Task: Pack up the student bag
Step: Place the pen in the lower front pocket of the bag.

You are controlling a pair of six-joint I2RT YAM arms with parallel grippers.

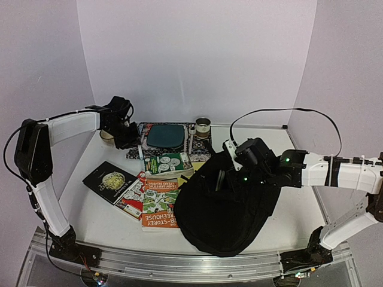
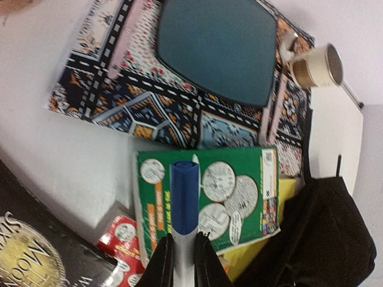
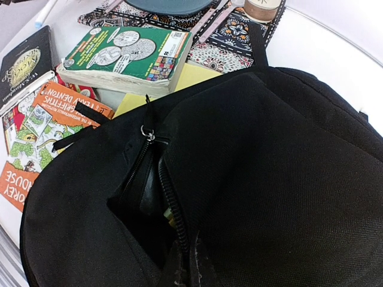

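From the top external view, the left gripper (image 1: 122, 131) is a dark lump over the back left of the table (image 1: 96, 212), its jaws unreadable. The student bag (image 1: 230, 215) lies front right of centre, a rounded black mass covering part of an orange book (image 1: 157, 203). The right gripper (image 1: 222, 178) sits at its upper edge.

In the left wrist view, the fingers (image 2: 160, 263) are cut off by the frame's bottom edge. They are clamped on a blue-capped marker (image 2: 184, 200) above a green book (image 2: 239, 191). The bag shows only as a black corner.

In the right wrist view, the bag fills most of the frame, with its zipper open and its inside too dark to read. The fingertips (image 3: 200, 272) are close together, pinching the zipper edge, black against black
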